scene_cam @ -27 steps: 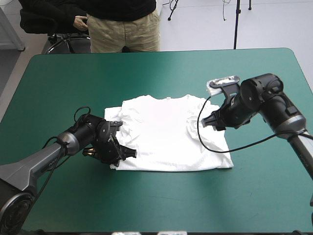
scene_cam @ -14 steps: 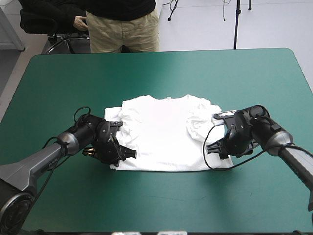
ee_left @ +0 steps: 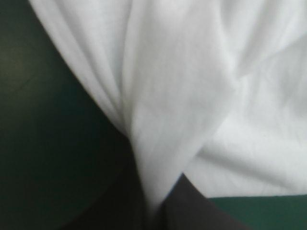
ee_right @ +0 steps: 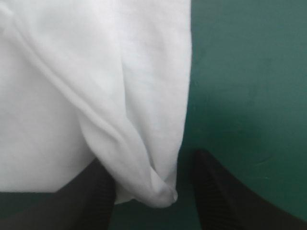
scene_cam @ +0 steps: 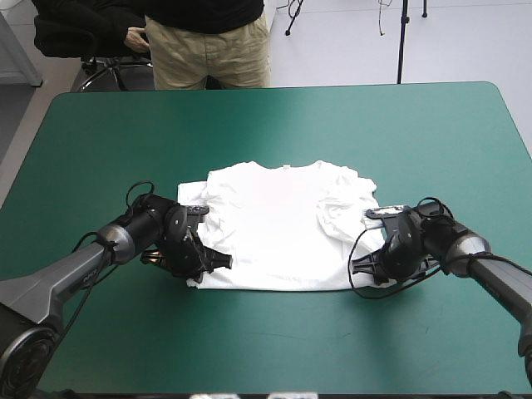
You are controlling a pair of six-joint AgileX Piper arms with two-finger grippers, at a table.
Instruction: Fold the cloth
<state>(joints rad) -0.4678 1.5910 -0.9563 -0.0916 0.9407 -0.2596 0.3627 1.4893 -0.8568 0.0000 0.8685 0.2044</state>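
**While the left claw (scene_cam: 218, 262) pinches cloth and the right claw (scene_cam: 359, 264) stands released, the T-shirt (scene_cam: 274, 224) lies spread flat**

Since the T-shirt sits in the middle of the teal-green surface (scene_cam: 274, 125), collar toward the far edge and hem toward the near one, bare cover lies open all round it. A broad band runs to the far edge, wide margins reach left and right, and a narrower strip runs along the near edge. The shirt's right side is rumpled, with the sleeve there folded in over the body. On the left side a sleeve pokes out just beyond the left arm.

At the hem's near left corner the left claw (ee_left: 153, 191) is low on the surface. Its black fingers are all but closed, with a white fold of the T-shirt (ee_left: 192, 72) caught between them.

At the near right corner the right claw (ee_right: 152, 160) is also low, fingers parted. A bunched corner of the T-shirt (ee_right: 96, 72) lies in the gap, close against one finger and clear of the other.

Both arms reach in low from the near side, taking up the cover on either side of the hem.
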